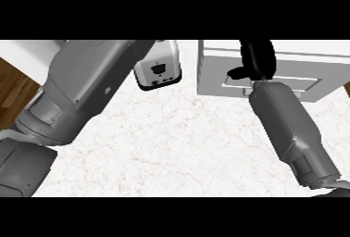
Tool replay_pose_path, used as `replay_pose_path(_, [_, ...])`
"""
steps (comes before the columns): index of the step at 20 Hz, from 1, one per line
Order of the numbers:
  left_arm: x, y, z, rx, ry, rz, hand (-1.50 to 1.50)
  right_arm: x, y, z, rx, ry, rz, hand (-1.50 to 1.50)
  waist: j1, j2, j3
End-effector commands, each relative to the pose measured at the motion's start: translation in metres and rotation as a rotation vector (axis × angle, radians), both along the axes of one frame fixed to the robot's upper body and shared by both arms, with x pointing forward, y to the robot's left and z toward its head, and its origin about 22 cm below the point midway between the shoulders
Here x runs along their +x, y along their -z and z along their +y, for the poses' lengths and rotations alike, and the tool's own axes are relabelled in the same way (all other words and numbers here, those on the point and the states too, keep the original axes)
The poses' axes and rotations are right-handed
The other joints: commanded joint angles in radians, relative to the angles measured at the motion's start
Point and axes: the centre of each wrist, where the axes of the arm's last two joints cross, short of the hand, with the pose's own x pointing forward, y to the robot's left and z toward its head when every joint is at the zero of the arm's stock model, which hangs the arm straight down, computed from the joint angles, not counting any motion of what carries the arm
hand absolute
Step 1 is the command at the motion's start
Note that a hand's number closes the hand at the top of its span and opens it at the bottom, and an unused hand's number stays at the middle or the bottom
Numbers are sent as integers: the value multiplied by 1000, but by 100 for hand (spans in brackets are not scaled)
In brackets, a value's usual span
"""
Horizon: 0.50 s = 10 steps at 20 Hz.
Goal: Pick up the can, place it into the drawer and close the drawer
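A white drawer unit (301, 69) stands at the counter's back right, its recessed drawer front (287, 85) facing me. My right hand (258, 58) lies over the unit's top and front, fingers straight and pointing away from me, thumb (236, 72) out to the left against the front panel. It holds nothing that I can see. No can shows anywhere in the head view, and the drawer's inside is hidden. My left forearm (82, 88) runs up the left side and leaves the view at the top, so its hand is out of sight.
A white and black appliance (159, 69) stands at the back, between the left forearm and the drawer unit. Pale marble counter (178, 139) spreads across the middle. Wooden floor (12, 90) shows past the counter's left edge.
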Motion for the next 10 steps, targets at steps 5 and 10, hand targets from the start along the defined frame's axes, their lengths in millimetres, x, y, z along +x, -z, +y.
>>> replay_pose_path(5, [-5, 5, 31, 20, 1, 4, -150, 20, -19, 0, -3, 38, -41, -150, 37, -1, 1])
replay_pose_path(10, [-6, 12, 43, 12, 16, -11, -150, 30, -43, 24, 8, 4, -95, -150, 39, 15, 1])
